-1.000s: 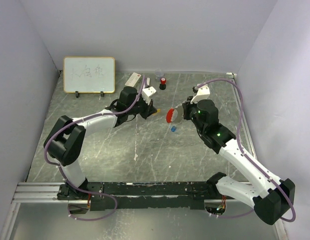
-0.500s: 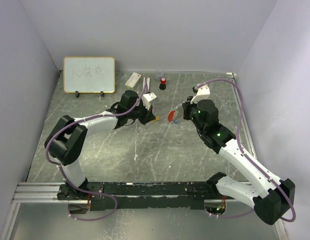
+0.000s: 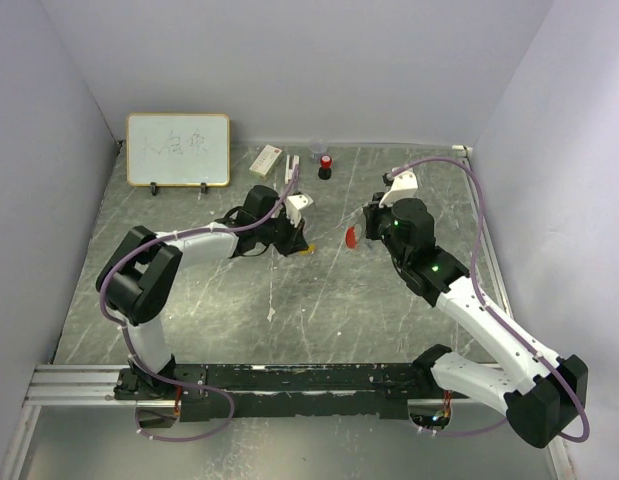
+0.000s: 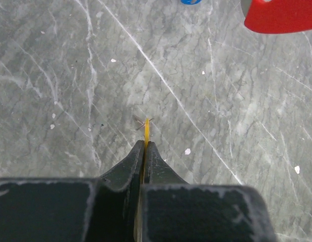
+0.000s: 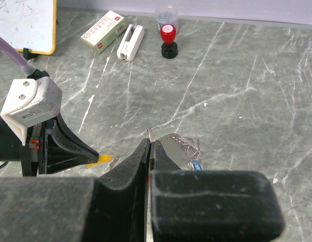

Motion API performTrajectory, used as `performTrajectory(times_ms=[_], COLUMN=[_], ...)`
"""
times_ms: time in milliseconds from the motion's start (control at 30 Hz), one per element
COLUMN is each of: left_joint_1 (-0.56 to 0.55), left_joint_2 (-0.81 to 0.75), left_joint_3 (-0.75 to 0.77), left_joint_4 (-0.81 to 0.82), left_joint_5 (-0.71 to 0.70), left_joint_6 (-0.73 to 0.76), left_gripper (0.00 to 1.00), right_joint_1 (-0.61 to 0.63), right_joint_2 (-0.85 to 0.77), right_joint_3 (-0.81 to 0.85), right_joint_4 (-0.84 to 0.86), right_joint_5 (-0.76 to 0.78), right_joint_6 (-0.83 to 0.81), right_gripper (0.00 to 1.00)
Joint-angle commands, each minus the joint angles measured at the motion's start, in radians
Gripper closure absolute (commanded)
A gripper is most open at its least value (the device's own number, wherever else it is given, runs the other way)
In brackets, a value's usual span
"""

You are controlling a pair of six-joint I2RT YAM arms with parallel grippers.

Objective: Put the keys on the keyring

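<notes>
Two black claws face each other over the middle of your grey, white-veined, stone-look table [image 3: 239, 310], their tips near but apart. At far left, a wood-framed whiteboard [image 3: 178, 149] with faint scribble leans against the back wall. Moving right, your left gripper [image 3: 303, 244] has its wedge-shaped fingers pressed fully together on the tan-gold key [image 4: 146, 130]. You see the key edge-on as a thin yellow sliver poking past the tips. Behind it, along the back, lie a white rectangular box [image 3: 267, 157] with a red mark and a slim white stapler-like piece [image 3: 291, 173]. A small clear cup [image 3: 318, 150] and an upright red-and-black cylinder [image 3: 325, 166] stand beside them. Further right, your right gripper [image 3: 362, 234] is also clamped tight, pinching the keyring [image 3: 350, 237] by a thin silvery strand between the fingertips. Its flat, glossy red tag [image 4: 282, 16] hangs at the tips, and the beaded chain [image 5: 190, 145] bunches just beyond them. The blue key [image 5: 195, 165] shows as a small blue plastic head beneath that chain. You cannot tell whether it is threaded on or lying on the table.
</notes>
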State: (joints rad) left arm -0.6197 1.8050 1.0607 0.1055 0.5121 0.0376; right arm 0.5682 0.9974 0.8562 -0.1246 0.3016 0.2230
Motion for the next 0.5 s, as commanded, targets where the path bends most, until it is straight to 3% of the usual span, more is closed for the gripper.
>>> performTrajectory(times_ms=[0,67,133,267,467], left_joint_1=[0.035,0.046,0.049,0.049,0.049], left_joint_2=[0.025,0.020,0.004,-0.031,-0.073], left_joint_3=[0.005,-0.006,-0.023,-0.031,-0.067], left_joint_4=[-0.005,0.005,0.020,0.019,0.054], left_joint_5=[-0.026,-0.082,-0.154,-0.251,-0.239], left_joint_6=[-0.016,-0.031,-0.043,-0.055,-0.074], left_gripper=[0.82,0.58,0.48,0.44,0.46], right_joint_1=[-0.007,-0.007,-0.007,-0.006,-0.007], right_joint_2=[-0.010,-0.014,-0.017,-0.019,-0.004], right_joint_3=[-0.006,-0.008,-0.010,-0.013,-0.010], right_joint_4=[0.039,0.036,0.034,0.038,0.037], right_joint_5=[-0.004,-0.001,0.002,0.001,-0.008], right_joint_6=[-0.004,-0.005,-0.004,-0.003,-0.004], right_gripper=[1.00,1.00,1.00,1.00,1.00])
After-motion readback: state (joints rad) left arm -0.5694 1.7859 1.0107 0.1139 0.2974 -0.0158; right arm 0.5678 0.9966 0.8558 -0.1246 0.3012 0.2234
